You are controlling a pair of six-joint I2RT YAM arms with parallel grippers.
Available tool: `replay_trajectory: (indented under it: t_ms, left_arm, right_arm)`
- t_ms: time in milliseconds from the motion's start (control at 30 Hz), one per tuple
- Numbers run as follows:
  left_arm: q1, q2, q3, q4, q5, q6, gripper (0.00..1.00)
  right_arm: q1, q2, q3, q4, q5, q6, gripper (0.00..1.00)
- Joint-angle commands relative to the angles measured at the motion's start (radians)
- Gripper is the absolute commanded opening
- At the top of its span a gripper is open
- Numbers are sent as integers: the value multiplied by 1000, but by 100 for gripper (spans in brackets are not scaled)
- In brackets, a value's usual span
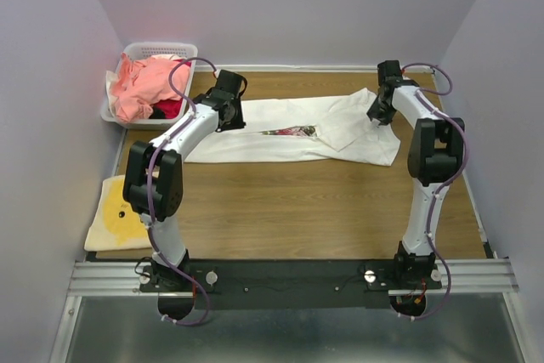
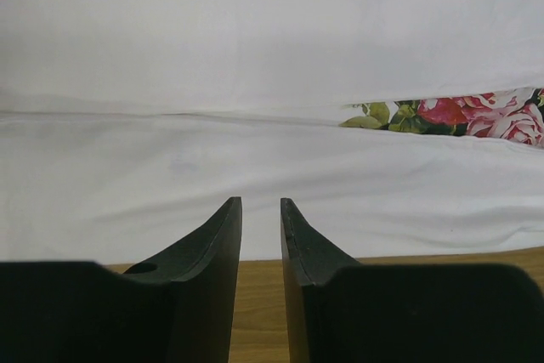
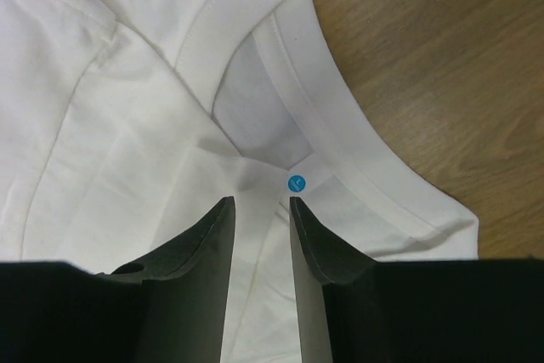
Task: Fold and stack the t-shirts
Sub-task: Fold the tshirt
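Basket: salmon-pink tee, red tee inside. White tee on worktop: left gripper narrowly spread at its edge, right gripper likewise by collar.

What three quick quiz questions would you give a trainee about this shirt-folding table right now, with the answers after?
1. True or false: the white floral-print cotton t-shirt lies on the brown wooden table.
2. Which is at its collar: A, the left gripper, or B, the right gripper?
3. Fill in: the salmon-pink and red t-shirts sit bunched in the white plastic lattice ____.
Key: 1 true; 2 B; 3 basket.
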Motion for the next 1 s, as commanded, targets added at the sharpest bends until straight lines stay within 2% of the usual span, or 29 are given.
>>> replay_trajectory:
  t_ms: [0, 367, 400, 433, 533, 633, 967]
  left_arm:
    - [4, 18, 6, 5, 3, 1, 33]
    - [4, 41, 32, -18, -9, -2, 33]
    - [4, 43, 33, -20, -10, -2, 33]
    - [4, 44, 36, -21, -12, -2, 33]
    - [4, 47, 39, -29, -18, 0, 33]
    - [2, 46, 36, -29, -21, -2, 32]
    - [2, 39, 19, -27, -32, -5, 31]
  right_arm:
    - [-5, 64, 68, 17, 1, -17, 40]
    - [-13, 90, 53, 18, 10, -11, 38]
    - [-16, 94, 55, 17, 10, -11, 36]
    - [-18, 94, 55, 17, 8, -12, 28]
    - [-21, 98, 59, 17, 2, -9, 12]
    - [-18, 90, 64, 17, -1, -11, 3]
    - [-18, 39, 111, 17, -36, -12, 1]
